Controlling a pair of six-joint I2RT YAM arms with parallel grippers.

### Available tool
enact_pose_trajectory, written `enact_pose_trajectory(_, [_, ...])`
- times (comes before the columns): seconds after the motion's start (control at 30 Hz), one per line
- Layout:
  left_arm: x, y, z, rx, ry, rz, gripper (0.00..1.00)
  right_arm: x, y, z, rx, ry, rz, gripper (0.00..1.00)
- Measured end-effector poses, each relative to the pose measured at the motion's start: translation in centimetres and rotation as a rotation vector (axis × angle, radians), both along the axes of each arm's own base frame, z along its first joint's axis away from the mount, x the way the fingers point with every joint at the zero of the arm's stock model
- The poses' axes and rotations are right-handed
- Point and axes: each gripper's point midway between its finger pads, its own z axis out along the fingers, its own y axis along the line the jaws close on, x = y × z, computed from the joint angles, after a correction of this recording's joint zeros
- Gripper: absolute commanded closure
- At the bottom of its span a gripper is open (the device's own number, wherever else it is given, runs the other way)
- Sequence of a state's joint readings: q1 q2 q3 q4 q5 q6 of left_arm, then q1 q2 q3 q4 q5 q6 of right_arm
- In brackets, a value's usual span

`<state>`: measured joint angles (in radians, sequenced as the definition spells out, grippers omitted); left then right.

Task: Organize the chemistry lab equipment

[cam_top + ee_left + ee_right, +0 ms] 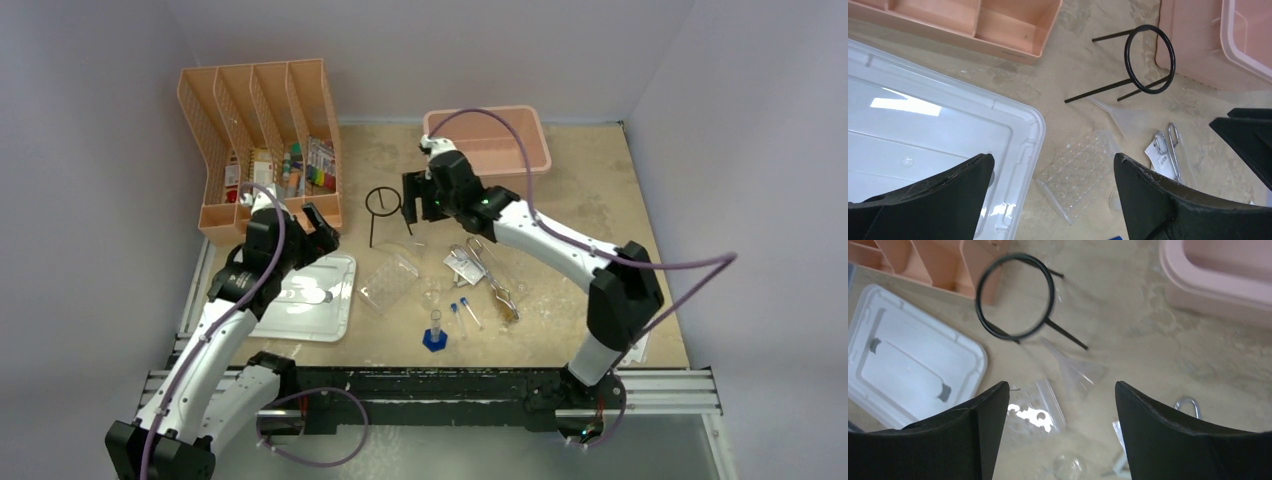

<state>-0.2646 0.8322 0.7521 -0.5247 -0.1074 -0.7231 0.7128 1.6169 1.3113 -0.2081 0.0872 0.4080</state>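
Observation:
The black wire ring tripod (372, 228) stands behind the table's middle. In front of it lie a clear plastic tray (390, 282), a tiny glass dish (432, 291), metal tongs (478, 262), a test-tube brush (504, 301), blue-capped vials (462, 312) and a blue-based cylinder (435, 334). My left gripper (320, 228) is open and empty above the far edge of the white lid (310, 297). In its wrist view (1054, 159) the tray (1079, 173) lies below between its fingers. My right gripper (418, 205) is open and empty, just right of the tripod (1067, 335).
An orange file organiser (262, 140) stands at the back left and a pink bin (490, 135) at the back middle. A clear funnel (1075, 367) lies by the tripod's legs. A small white packet (462, 266) lies under the tongs.

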Motion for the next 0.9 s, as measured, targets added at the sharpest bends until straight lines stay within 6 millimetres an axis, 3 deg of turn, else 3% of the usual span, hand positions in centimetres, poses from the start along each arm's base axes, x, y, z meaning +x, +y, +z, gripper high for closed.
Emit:
enact_pose_trajectory(0.17, [-0.1, 1.4, 1.4, 0.032, -0.034, 0.061, 0.09, 3.0, 4.1, 1.0, -0.016, -0.082, -0.028, 0.35])
enact_pose_trajectory(0.27, [-0.5, 1.9, 1.8, 0.039, -0.045, 0.08, 0.1, 5.2, 4.7, 1.0, -0.033, -0.114, -0.087, 0.44])
enact_pose_trajectory(0.43, [-1.2, 2.2, 2.0, 0.043, -0.051, 0.09, 0.1, 8.2, 6.1, -1.0, -0.074, -0.12, -0.123, 0.46])
enact_pose_trajectory(0.57, [-1.5, 2.4, 1.9, 0.048, -0.044, 0.092, 0.1, 8.6, 6.8, -4.1, -0.116, -0.075, -0.104, 0.47])
enact_pose_trajectory(0.67, [-1.6, 2.4, 1.8, 0.05, -0.04, 0.093, 0.1, 8.2, 6.7, -5.9, -0.15, -0.042, -0.099, 0.58])
enact_pose_trajectory(0.9, [-1.9, 2.5, 1.7, 0.052, -0.033, 0.093, 0.1, 8.4, 6.9, -5.4, -0.153, -0.051, -0.09, 0.9])
